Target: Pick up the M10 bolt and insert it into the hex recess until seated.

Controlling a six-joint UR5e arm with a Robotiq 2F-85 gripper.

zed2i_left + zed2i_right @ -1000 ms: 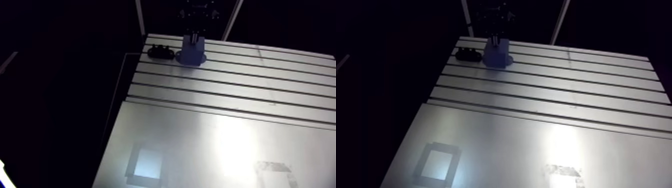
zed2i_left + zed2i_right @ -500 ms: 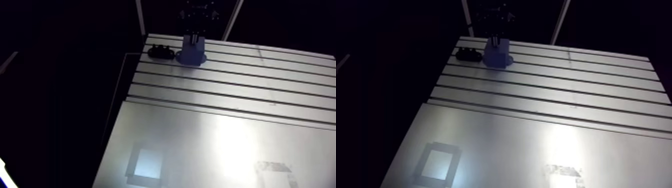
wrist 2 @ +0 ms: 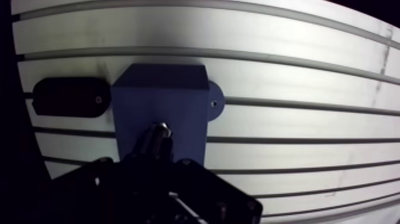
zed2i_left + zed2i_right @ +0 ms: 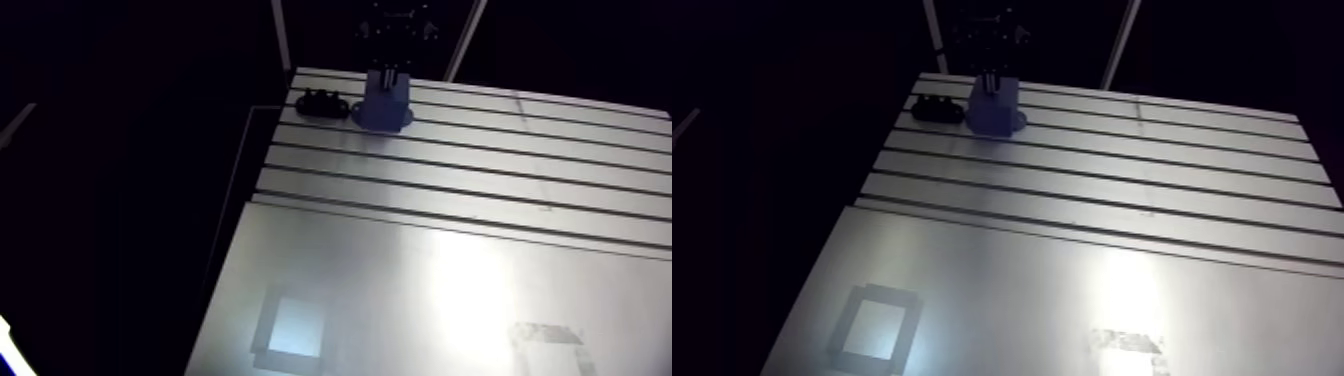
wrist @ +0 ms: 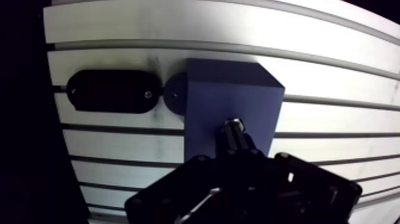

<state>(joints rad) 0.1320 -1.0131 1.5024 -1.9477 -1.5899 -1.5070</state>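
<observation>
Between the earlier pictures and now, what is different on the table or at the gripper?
Nothing has visibly changed. The gripper holds the M10 bolt over the blue block as before, with no visible descent. The black part beside the block lies where it lay on the slotted table.

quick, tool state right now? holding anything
Tool: shut on the M10 bolt, with the bolt's tip over the blue block.

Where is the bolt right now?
In the wrist view, the bolt is held in the gripper over the blue block, which stands beside a black oval part.
</observation>
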